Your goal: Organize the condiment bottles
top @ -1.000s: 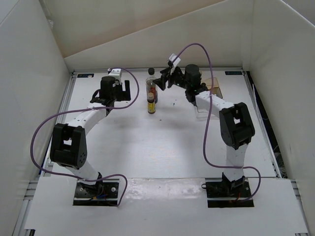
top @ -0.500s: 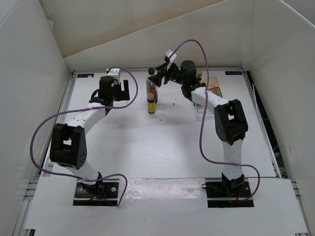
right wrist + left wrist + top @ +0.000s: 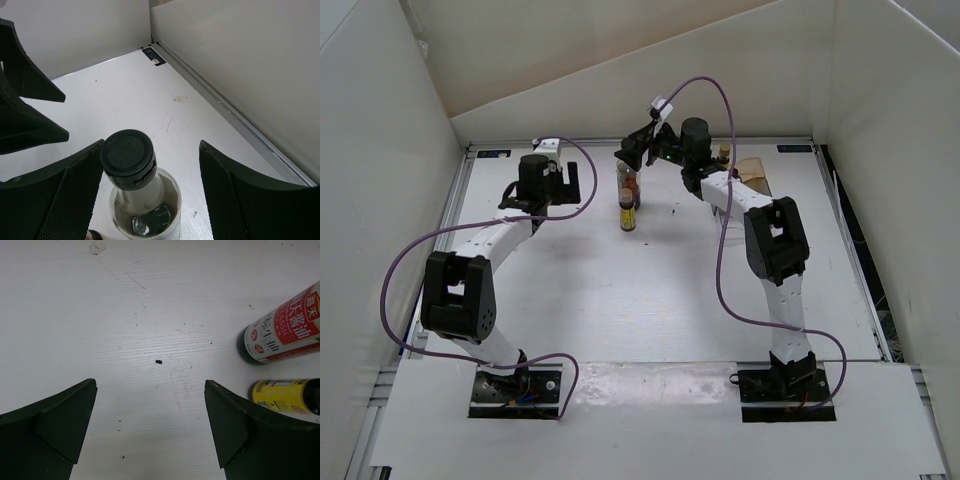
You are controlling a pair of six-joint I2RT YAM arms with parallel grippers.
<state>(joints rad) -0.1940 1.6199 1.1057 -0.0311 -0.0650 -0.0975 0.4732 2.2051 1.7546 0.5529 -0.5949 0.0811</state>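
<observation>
A tall clear bottle with black cap (image 3: pixel 626 178) stands at the back middle, a small yellow bottle (image 3: pixel 628 216) just in front of it. My right gripper (image 3: pixel 633 152) is open above it. In the right wrist view the cap (image 3: pixel 127 152) sits between the fingers of the gripper (image 3: pixel 150 146), close against the left finger (image 3: pixel 75 195). My left gripper (image 3: pixel 571 187) is open and empty to the left. Its wrist view (image 3: pixel 150 385) shows the red-labelled tall bottle (image 3: pixel 282 330) and the yellow bottle (image 3: pixel 282 396) at the right. Another small bottle (image 3: pixel 724 152) stands behind the right arm. The squat whitish bottle is not visible.
A clear plastic box with tan backing (image 3: pixel 752 176) sits at the back right, partly behind the right arm. White walls enclose the table; a metal rail (image 3: pixel 235 120) runs along the back edge. The left arm's black fingers (image 3: pixel 25 110) show at the left of the right wrist view.
My right gripper has swung left and toward the back, from beside the tall bottle to over its cap. The left arm and the bottles have not moved.
</observation>
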